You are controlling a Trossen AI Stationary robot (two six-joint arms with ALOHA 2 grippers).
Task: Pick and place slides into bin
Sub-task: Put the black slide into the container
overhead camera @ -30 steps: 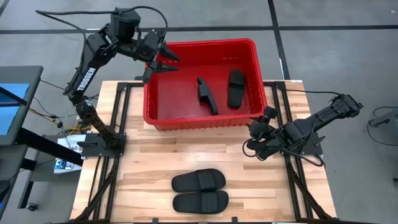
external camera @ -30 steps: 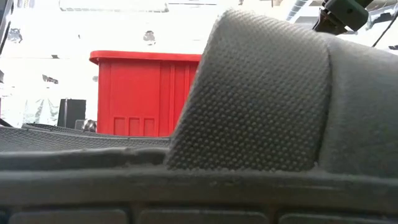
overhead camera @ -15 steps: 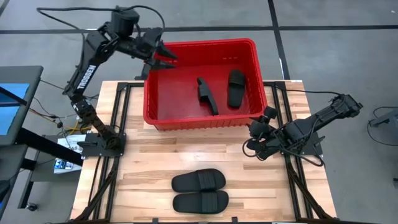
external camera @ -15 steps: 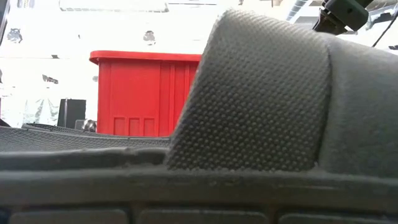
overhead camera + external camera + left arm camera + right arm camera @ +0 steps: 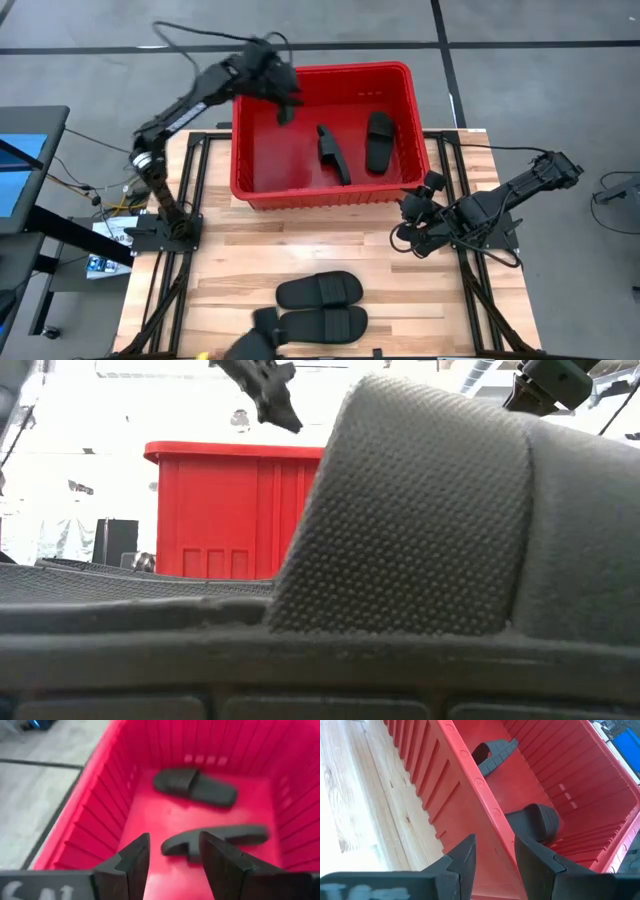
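The red bin point(image 5: 330, 70) stands at the table's far side. Two black slides lie in it: one on its edge point(image 5: 333, 153), one flat on its sole point(image 5: 380, 140). Two more slides point(image 5: 318, 290) point(image 5: 322, 324) rest on their soles side by side near the table's front edge; one strap point(image 5: 420, 510) fills the low view. My left gripper point(image 5: 286, 108) hangs open over the bin's far left part, above the slide on edge point(image 5: 215, 837), touching nothing. My right gripper point(image 5: 412, 218) stands open just outside the bin's near right corner, its fingers point(image 5: 465, 860) empty.
The bin's thick rim point(image 5: 475, 780) runs just ahead of my right gripper. Bare wood lies between the bin and the two slides on the table. A dark blurred shape point(image 5: 255, 340) shows at the table's near edge. Black frame rails point(image 5: 185, 200) run along both table sides.
My left arm has swung from the bin's far left corner toward the table's right, over the bin, sinking and tipping its open fingers downward. A dark blurred shape has come in at the near edge.
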